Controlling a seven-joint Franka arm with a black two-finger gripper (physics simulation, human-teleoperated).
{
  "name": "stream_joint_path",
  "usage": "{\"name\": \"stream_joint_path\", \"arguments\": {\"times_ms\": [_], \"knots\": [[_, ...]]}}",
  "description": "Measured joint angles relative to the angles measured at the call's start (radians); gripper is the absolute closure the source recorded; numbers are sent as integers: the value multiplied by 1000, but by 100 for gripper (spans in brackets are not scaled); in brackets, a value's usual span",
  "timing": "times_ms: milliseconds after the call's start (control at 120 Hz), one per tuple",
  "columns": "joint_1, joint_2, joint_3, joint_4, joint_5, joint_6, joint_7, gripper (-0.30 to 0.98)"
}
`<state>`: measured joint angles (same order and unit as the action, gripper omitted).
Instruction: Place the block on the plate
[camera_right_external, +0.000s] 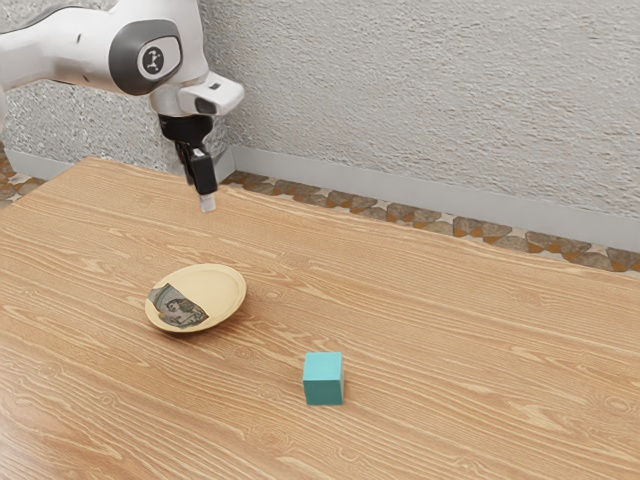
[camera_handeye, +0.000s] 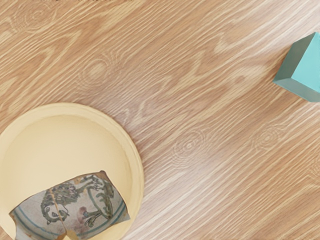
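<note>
From where I sit, the gripper (camera_right_external: 206, 200) hangs above the table (camera_right_external: 450, 330), well apart from the block (camera_right_external: 323, 379); I cannot tell whether it is spread or pressed together. The block sits on bare wood beside the plate (camera_right_external: 228, 292), with a gap between them, toward the exterior view's right.

I judge the block light and stiff, a plain cube that won't give when squeezed. Its smooth faces could be a little slippery, so I want a square hold: two opposite upright sides, about mid-height, hand turned to match its edges. Taken by a corner, it could twist or squirt away.

The plate looks like the fragile one, perhaps ceramic, so I would lower the block gently inside the rim and let go only once it rests flat.
</note>
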<state>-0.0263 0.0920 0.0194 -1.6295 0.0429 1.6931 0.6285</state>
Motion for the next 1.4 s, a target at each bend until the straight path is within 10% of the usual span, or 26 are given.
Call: {"name": "stream_joint_path", "arguments": {"times_ms": [500, 1400], "knots": [[-83, -6, -49, -144, -50, 13, 125, 0], [-178, 191, -186, -393, 7, 565, 171, 0]]}}
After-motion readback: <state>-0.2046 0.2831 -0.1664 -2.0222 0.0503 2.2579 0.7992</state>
